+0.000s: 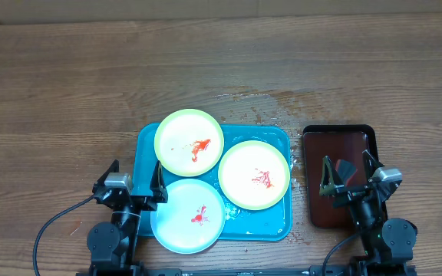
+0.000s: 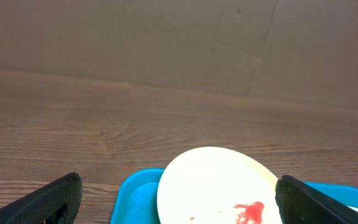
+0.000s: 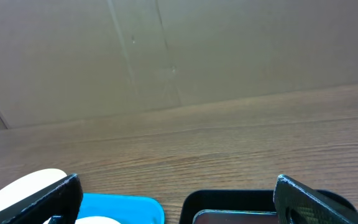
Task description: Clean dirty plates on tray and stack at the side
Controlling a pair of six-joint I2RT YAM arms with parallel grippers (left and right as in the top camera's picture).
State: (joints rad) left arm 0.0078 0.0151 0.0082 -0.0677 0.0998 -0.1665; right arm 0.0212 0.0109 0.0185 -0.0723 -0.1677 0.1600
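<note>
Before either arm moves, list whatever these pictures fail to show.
Overhead: the left gripper covers the white plate's left rim; the right gripper covers part of the black tray.
Left wrist: the bottom edge cuts off a smeared plate and the blue tray.
Right wrist: the bottom edge cuts off the black tray, contents unseen.

- The large turquoise rectangular plastic tray (image 1: 271, 224) lies on the wooden table (image 1: 67, 100), with the smaller black rectangular tray (image 1: 336, 142) just to its right.
- On it, rims touching: a pale yellow-green round plastic plate (image 1: 189, 142) far left, a second yellow-green plate (image 1: 254, 174) right, and a white round plate (image 1: 188, 215) nearest.
</note>
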